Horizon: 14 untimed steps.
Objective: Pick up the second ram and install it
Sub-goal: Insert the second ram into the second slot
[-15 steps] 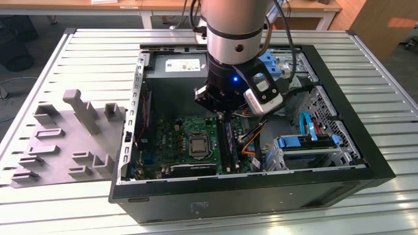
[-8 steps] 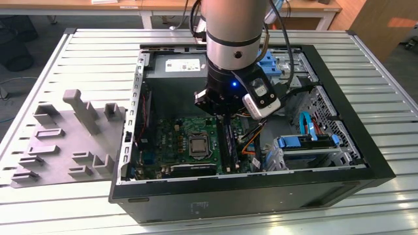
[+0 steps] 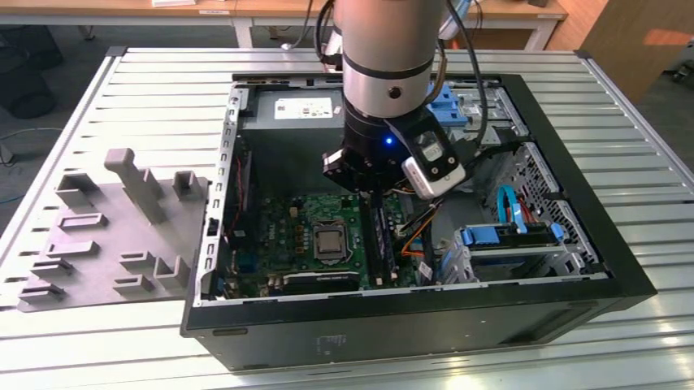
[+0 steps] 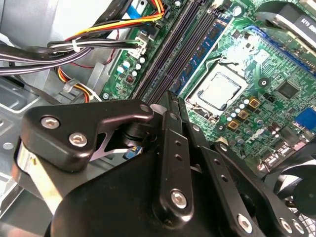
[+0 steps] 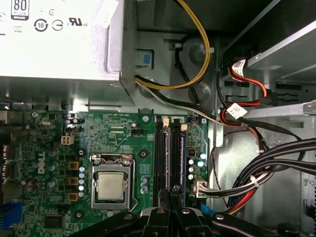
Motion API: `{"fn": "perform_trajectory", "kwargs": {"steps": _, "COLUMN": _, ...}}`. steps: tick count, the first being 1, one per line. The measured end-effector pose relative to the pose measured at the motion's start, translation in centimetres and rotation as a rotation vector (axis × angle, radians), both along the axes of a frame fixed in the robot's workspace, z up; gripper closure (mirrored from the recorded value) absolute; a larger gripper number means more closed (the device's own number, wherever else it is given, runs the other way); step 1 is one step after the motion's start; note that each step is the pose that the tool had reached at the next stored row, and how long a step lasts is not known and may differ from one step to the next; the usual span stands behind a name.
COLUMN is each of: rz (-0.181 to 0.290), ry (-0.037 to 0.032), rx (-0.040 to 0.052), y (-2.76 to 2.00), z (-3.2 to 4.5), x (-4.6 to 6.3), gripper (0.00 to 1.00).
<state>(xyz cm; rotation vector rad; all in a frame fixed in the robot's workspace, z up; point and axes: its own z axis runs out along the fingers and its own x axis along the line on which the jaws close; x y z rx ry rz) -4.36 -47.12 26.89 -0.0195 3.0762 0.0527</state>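
gripper [image 3: 369,193] is down inside the pc case [image 3: 434,302], fingers pressed together. second ram [image 3: 379,242] stands on edge in the mobo [image 3: 292,231], at 3 o'clock from the cpu [image 3: 328,241] in the exterior view. gripper tips sit at the stick's 12 o'clock end, prob touching it, hard to tell. black mem slots [image 5: 160,153] run just beside the stick in the first wrist view.

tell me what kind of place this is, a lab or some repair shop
Probably a robotics lab or test bench, not a repair shop: a robot arm's gripper reaches into an open computer case lying on a slatted metal table, with wooden desks beyond it.
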Motion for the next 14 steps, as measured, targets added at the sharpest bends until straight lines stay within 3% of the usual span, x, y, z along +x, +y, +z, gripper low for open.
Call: {"fn": "perform_trajectory", "kwargs": {"steps": 14, "rz": -0.045, "ry": 0.0002, "rx": 0.0031, "y": -0.10, "z": -0.98, "x": 0.10, "gripper": 0.88}}
